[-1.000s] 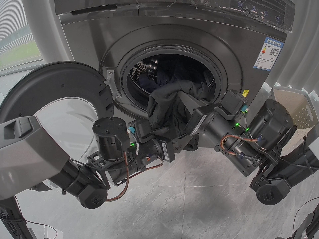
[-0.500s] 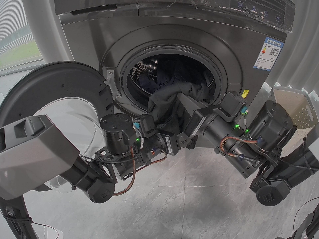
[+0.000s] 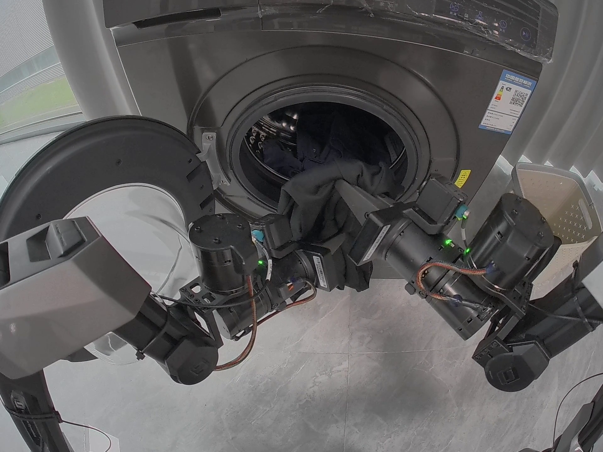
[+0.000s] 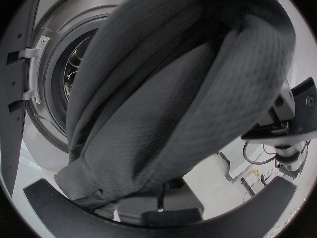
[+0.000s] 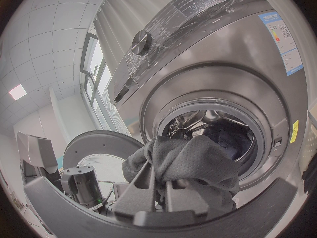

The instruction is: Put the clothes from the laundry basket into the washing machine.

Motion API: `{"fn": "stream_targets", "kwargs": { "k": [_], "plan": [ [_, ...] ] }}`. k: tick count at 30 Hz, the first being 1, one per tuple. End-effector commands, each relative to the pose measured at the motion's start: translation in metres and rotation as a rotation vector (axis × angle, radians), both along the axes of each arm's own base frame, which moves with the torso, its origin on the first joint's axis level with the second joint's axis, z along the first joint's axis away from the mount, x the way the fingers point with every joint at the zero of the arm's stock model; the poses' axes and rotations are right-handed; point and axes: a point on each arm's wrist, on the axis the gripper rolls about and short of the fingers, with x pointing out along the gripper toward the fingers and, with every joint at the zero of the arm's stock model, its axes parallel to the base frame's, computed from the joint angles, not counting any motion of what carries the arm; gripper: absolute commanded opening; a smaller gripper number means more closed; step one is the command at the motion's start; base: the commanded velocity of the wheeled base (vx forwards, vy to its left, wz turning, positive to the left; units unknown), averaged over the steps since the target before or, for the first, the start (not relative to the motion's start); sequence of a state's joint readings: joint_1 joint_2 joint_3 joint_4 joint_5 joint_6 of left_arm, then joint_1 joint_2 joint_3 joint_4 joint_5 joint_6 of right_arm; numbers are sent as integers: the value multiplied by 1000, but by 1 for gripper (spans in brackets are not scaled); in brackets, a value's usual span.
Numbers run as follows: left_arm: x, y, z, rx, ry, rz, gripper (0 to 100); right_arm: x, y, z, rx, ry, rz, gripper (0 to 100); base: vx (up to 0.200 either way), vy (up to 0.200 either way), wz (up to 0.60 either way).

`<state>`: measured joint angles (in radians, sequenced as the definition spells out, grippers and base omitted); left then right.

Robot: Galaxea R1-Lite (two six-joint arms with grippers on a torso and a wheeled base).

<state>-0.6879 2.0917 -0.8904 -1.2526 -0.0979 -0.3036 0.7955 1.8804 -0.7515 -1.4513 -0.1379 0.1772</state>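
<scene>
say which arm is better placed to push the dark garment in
Right, likely: right hand holds the dark garment up at the drum's lip; left hand sits lower, under the hanging fabric.
</scene>
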Motion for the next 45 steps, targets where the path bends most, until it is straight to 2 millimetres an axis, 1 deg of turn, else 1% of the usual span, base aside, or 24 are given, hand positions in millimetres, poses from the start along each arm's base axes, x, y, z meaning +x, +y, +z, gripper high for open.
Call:
{"fn": "stream_targets", "kwargs": {
  "k": [1,5,8,11,12,15,18,21,27,30,32,33,34,37,39,40,42,43,45],
  "plan": [
    [-7,0,8,-10,-12,-10,0,0,-1,-3,-7,8,-2,0,0,0,0],
    [-23,1,20,-18,-20,-38,0,1,-3,-2,-4,7,-8,0,0,0,0],
    [-33,1,21,-13,-14,-55,0,2,-3,-2,-3,7,-9,0,0,0,0],
    [-38,1,16,-3,-5,-62,0,3,-4,-3,-3,10,-12,0,0,0,0],
    [-38,1,16,-2,-4,-62,0,3,-4,-3,-3,10,-12,100,0,0,0],
    [-41,1,13,6,3,-61,0,0,-4,-6,-8,25,-3,100,0,0,0],
    [-42,2,19,-6,-8,-61,0,-4,-5,-9,-19,35,4,100,0,0,0],
    [-41,4,21,-10,-13,-55,0,-6,-6,-9,-21,37,6,100,0,0,0],
    [-38,9,28,-25,-28,-38,0,-6,-14,-1,-7,25,-12,100,0,0,0],
    [-32,18,37,-44,-50,-4,0,-4,-27,5,4,16,-46,100,0,0,0],
    [-31,20,38,-47,-54,0,0,-5,-28,5,4,16,-49,100,0,0,0],
    [-29,28,47,-62,-73,23,0,-8,-37,3,-5,25,-63,100,0,0,0],
    [-30,31,53,-74,-87,31,0,-10,-41,1,-15,36,-67,100,0,0,0],
    [-38,37,73,-114,-132,46,0,-17,-50,-11,-52,73,-77,100,0,0,0],
    [-42,40,84,-137,-157,46,0,-17,-57,-18,-71,95,-96,100,0,0,0],
    [-42,40,84,-137,-157,46,0,-17,-57,-18,-71,95,-96,100,0,0,0],
    [-50,44,98,-167,-185,39,0,-15,-66,-28,-99,129,-119,100,0,0,0],
    [-50,44,98,-167,-185,39,0,-15,-66,-28,-99,129,-119,100,0,0,0],
    [-56,48,104,-182,-202,31,0,-12,-74,-37,-126,163,-143,100,0,0,0]
  ]
}}
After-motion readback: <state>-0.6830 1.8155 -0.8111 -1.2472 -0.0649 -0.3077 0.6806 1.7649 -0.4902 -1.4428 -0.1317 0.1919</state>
